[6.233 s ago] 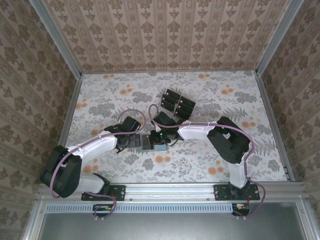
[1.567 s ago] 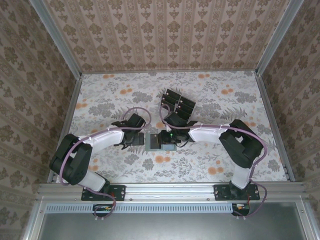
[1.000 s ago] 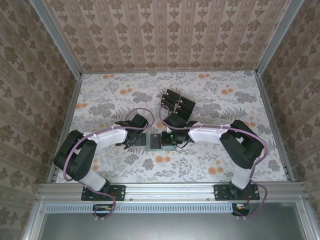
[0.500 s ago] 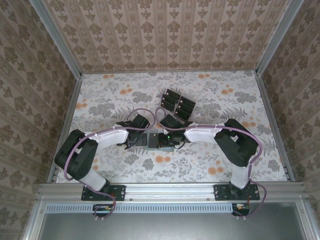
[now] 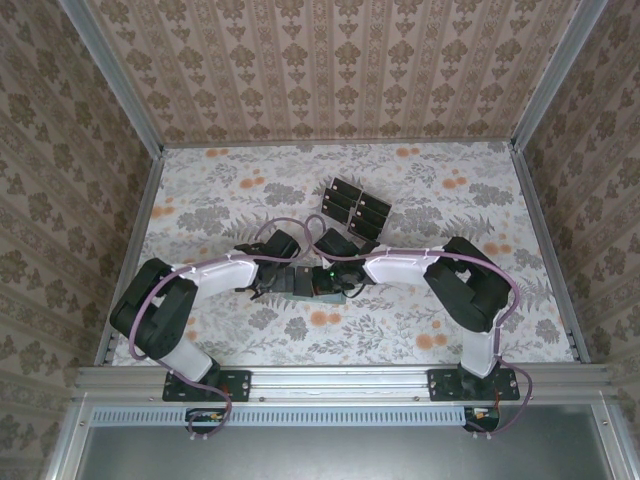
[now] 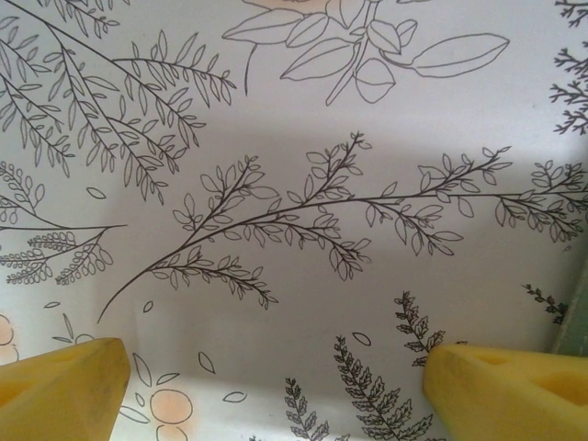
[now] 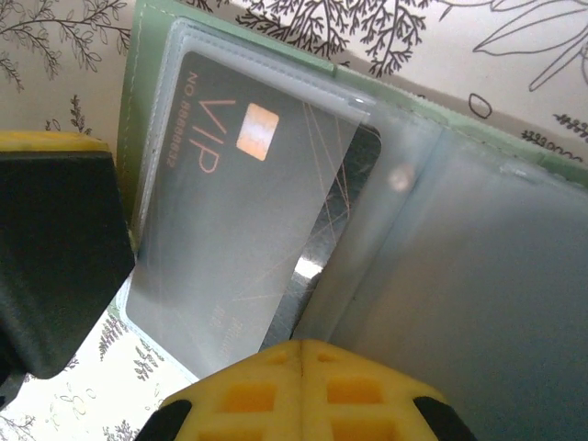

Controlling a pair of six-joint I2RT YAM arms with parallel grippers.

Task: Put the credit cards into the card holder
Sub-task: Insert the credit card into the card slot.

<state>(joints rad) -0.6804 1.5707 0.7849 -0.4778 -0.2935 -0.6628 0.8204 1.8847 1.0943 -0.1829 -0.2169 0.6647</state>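
The card holder, a pale green wallet, lies open on the table with clear plastic sleeves showing. One black credit card with "VIP" lettering sits mostly inside the left sleeve, its right edge sticking out. My right gripper is shut, and its joined yellow tips rest at the card's near edge. My left gripper is open over bare tablecloth, right beside the holder's left edge. From above, both grippers flank the holder. More black credit cards lie in rows behind them.
The left gripper's black and yellow finger stands against the holder's left side. The floral tablecloth is fenced by patterned walls and a metal frame at the near edge.
My right gripper has slid left onto the holder, toward the left gripper. The left arm has hardly moved and its jaws have stayed wide.
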